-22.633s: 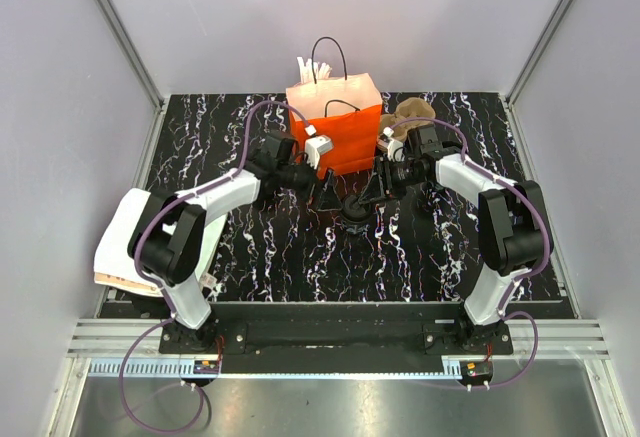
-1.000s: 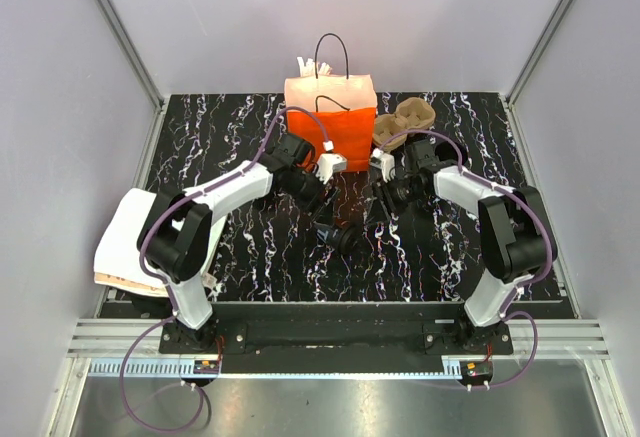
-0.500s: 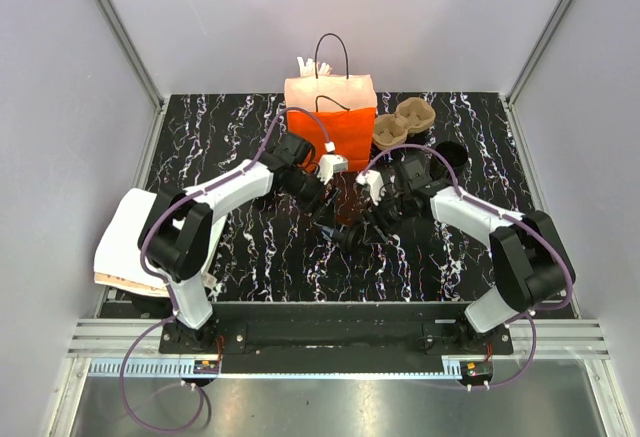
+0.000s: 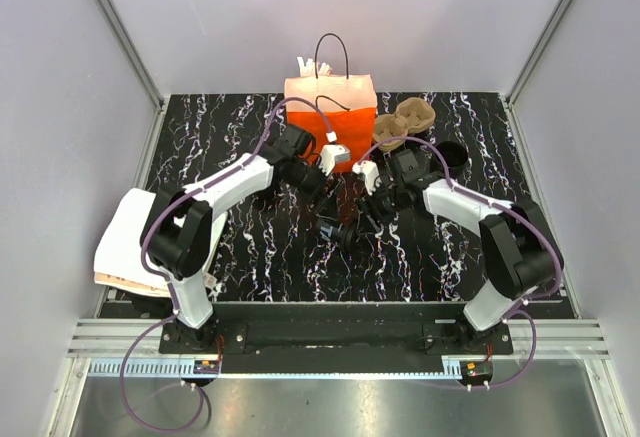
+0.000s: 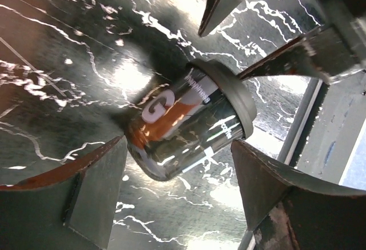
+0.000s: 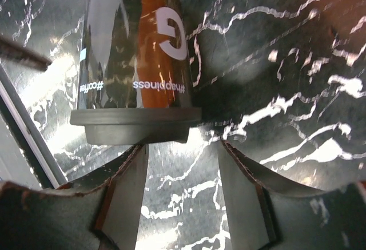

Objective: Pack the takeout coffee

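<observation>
Takeout coffee: I see the takeout coffee (image 4: 346, 235) lying on its side on the black marbled table (image 4: 250, 247), near the middle, well in front of the orange paper bag (image 4: 331, 117) and outside it.

Cup details: on the left wrist view the takeout coffee (image 5: 189, 121) shows a white G, an orange patch and "#happiness" in small print. Its lid end points away from this camera, towards the other arm's fingers (image 5: 309, 50).

Left gripper: the left gripper (image 5: 178, 147) is spread wide, one finger on each side of the cup body. The cup sits in the gap, its base end close to the lower-left finger (image 5: 91, 198). I cannot tell whether either pad touches it. From above, the left gripper (image 4: 327, 212) is just behind the cup.

Right gripper: the right gripper (image 6: 183, 147) is also parted, with nothing held. On its own camera the takeout coffee (image 6: 137, 61) lies beyond the fingertips with its lid rim facing them. It is off to one side, just ahead of one finger (image 6: 126, 193) and not between the pair. From above, the right gripper (image 4: 365, 215) is just beside the cup.

Surroundings: a brown cardboard cup carrier (image 4: 404, 123) stands right of the bag, a black cup-like piece (image 4: 450, 154) lies nearer the right arm, and a white flat stack (image 4: 120, 247) lies at the table's left edge.
</observation>
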`<state>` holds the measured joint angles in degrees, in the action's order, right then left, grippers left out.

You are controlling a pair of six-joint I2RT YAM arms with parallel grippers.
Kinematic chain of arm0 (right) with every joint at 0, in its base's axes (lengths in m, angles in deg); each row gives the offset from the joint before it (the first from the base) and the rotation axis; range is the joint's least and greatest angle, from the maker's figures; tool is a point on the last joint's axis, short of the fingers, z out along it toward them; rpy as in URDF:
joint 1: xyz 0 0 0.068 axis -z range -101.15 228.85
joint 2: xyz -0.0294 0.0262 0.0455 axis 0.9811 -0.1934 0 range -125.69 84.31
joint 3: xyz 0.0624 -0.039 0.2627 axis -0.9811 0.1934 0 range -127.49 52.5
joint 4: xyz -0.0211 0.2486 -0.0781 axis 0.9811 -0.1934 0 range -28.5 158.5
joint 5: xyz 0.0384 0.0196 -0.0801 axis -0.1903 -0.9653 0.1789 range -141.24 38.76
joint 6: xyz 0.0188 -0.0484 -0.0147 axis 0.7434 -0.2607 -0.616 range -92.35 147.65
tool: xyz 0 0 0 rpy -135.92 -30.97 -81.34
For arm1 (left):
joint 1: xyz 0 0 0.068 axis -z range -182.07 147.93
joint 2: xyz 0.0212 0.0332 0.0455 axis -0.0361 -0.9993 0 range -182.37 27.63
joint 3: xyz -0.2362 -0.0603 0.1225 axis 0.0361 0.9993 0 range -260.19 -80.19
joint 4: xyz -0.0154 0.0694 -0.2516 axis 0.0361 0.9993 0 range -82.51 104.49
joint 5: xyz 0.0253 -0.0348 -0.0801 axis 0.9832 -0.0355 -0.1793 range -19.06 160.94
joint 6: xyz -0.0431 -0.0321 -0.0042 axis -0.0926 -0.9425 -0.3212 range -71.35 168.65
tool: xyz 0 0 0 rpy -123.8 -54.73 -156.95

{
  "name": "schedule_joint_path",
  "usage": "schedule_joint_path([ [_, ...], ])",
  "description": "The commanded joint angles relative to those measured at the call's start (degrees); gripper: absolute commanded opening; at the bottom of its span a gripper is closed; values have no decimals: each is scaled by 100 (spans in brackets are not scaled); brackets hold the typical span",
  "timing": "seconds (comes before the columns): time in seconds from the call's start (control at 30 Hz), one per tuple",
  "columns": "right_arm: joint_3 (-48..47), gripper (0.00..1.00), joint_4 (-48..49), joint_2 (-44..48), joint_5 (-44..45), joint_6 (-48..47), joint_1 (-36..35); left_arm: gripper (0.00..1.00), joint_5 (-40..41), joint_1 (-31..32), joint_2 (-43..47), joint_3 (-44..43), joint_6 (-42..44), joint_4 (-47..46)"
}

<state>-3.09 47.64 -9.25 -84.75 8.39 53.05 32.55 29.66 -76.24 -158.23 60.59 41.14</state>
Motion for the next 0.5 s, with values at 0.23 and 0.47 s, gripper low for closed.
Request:
schedule_joint_path([
  [0.23, -988, 58, 126, -689, -242, 555, -65, 79, 385, -237, 412, 464, 967, 239],
  [0.47, -1445, 58, 30, -1252, -366, 880, -65, 80, 640, -281, 675, 966, 1205, -77],
])
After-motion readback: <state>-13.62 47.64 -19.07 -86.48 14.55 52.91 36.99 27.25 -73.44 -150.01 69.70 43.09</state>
